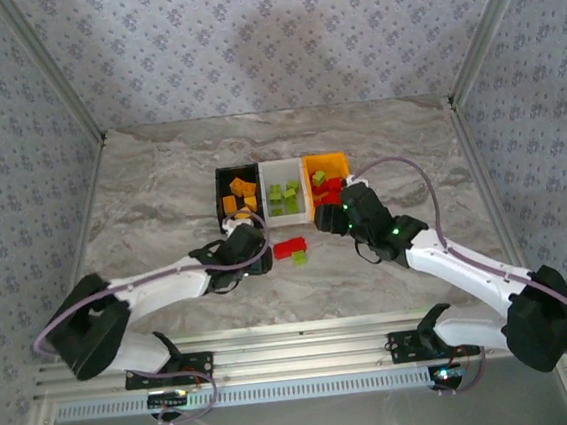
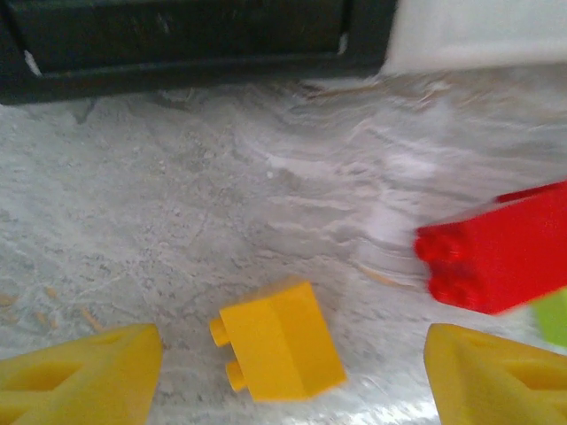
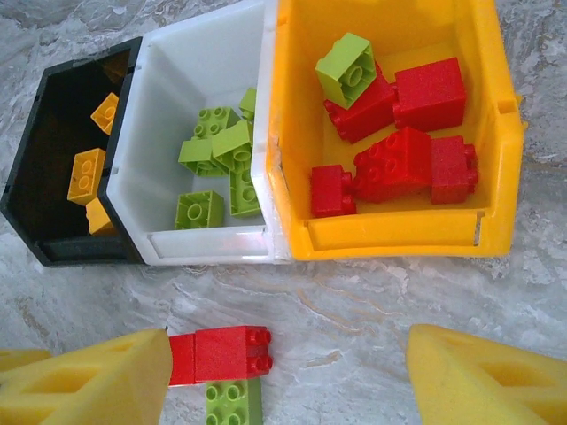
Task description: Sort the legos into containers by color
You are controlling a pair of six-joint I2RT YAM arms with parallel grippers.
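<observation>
**Step in hand: pick of a loose brick by the left arm.**

The orange-yellow brick (image 2: 279,341) lies on the marble table (image 2: 221,177), in the lower centre of the left wrist view. It sits between the two pads of the left gripper (image 2: 292,354). The jaws stand apart and neither pad touches the brick. The black bin (image 2: 177,35) runs along the upper edge of that view, with the white bin (image 2: 478,31) at the upper right.

The right gripper (image 3: 290,354) hovers in front of the bin row with its jaws apart and nothing between them. In the lower left of the right wrist view, two red bricks (image 3: 221,352) and a green brick (image 3: 232,403) lie touching on the table.

**Bin contents, right wrist view.**
- Black bin: orange-yellow bricks.
- White bin: lime green bricks.
- Orange-yellow bin (image 3: 496,133): red bricks, plus one stray lime brick (image 3: 345,69) resting on top of them.

**Next move, as judged.**
1. Close the left jaws squarely on the orange-yellow brick. It lies slightly skewed to the pads, so it may twist as they close.
2. Lift it and carry it towards the upper left of the view, over the black bin.
3. The two red bricks, the green brick and the stray lime brick remain to be sorted.
</observation>
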